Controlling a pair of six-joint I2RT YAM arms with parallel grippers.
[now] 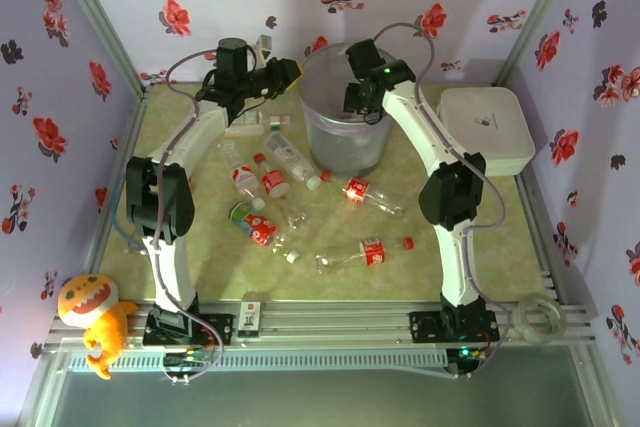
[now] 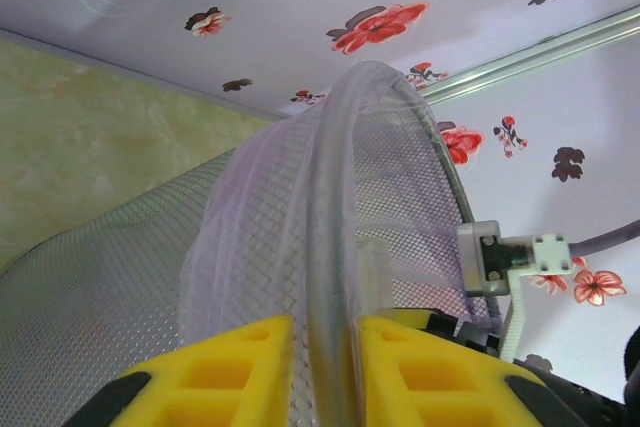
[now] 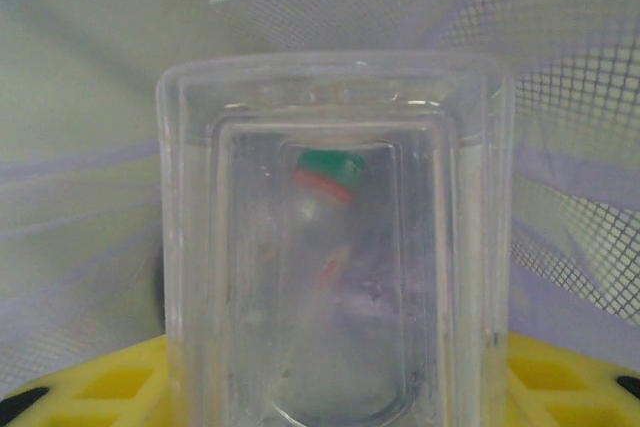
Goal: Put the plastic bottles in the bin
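The bin point(image 1: 345, 137), a translucent grey-lilac bucket, stands at the back centre. My left gripper point(image 1: 296, 73) point(image 2: 325, 335) is shut on the bin's rim point(image 2: 335, 187) at its left side, one yellow finger on each side of the wall. My right gripper point(image 1: 362, 102) point(image 3: 335, 357) hangs over the bin's mouth, shut on a clear square-sided plastic bottle point(image 3: 335, 237). A blurred green and red patch shows through it. Several plastic bottles lie on the table in front of the bin, among them a white-labelled one point(image 1: 290, 152) and red-labelled ones point(image 1: 275, 183) point(image 1: 360, 190) point(image 1: 370, 252).
A white rounded-square box point(image 1: 487, 127) sits at the back right beside the right arm. An orange plush toy point(image 1: 90, 312) rests at the near left and a tape ring point(image 1: 540, 317) at the near right. Flowered walls enclose the table.
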